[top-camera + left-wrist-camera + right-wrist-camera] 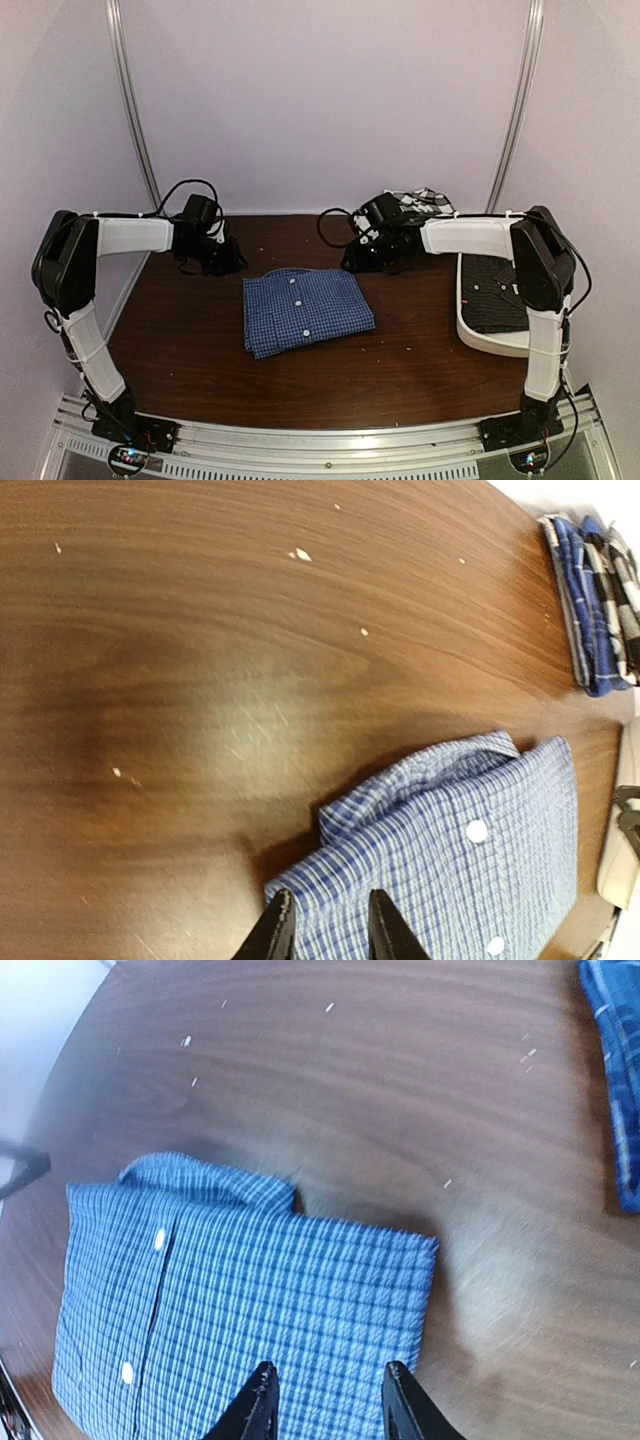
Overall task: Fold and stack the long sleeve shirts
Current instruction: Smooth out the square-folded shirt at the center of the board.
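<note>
A folded blue-and-white fine-check shirt (305, 310) lies buttons up at the table's middle, its collar toward the back. My left gripper (222, 258) hovers off its back left corner. In the left wrist view that gripper (330, 925) is open, with the shirt (470, 860) seen through the gap and nothing held. My right gripper (365, 255) hangs off the shirt's back right corner. Its jaws (328, 1385) stand open over the shirt (250, 1300) without gripping it. A folded stack with a black-and-white check shirt (420, 198) sits at the back, behind the right arm.
A white tub (490, 338) at the right edge holds a dark cloth (492, 290). The folded stack (600, 600) shows at the table's far edge in the left wrist view. White crumbs (300, 554) dot the brown table (200, 340). Walls close in on three sides.
</note>
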Controlling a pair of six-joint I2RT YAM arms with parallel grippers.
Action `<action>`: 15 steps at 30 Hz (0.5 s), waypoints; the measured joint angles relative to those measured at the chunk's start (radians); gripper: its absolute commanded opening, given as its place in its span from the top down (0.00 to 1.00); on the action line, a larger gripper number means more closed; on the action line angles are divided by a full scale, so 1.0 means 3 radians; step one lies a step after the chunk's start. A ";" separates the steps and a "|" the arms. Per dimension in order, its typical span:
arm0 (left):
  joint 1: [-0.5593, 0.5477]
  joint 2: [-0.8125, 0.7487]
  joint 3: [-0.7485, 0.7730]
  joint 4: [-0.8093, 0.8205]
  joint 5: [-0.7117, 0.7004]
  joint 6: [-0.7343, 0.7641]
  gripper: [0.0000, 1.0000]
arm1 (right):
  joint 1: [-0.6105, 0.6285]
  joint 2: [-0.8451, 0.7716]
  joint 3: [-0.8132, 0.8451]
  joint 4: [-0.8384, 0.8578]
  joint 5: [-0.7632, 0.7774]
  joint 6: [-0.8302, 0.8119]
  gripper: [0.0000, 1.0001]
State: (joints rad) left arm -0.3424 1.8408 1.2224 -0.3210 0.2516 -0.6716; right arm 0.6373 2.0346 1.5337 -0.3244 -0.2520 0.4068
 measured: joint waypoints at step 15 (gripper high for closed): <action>-0.0005 0.0327 -0.0126 0.0296 0.0350 -0.0137 0.78 | 0.0427 -0.0150 -0.0763 0.0062 0.0033 0.0038 0.64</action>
State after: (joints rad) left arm -0.3439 1.9388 1.1847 -0.2321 0.3565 -0.7128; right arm 0.7654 1.9896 1.3048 -0.3058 -0.2420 0.4183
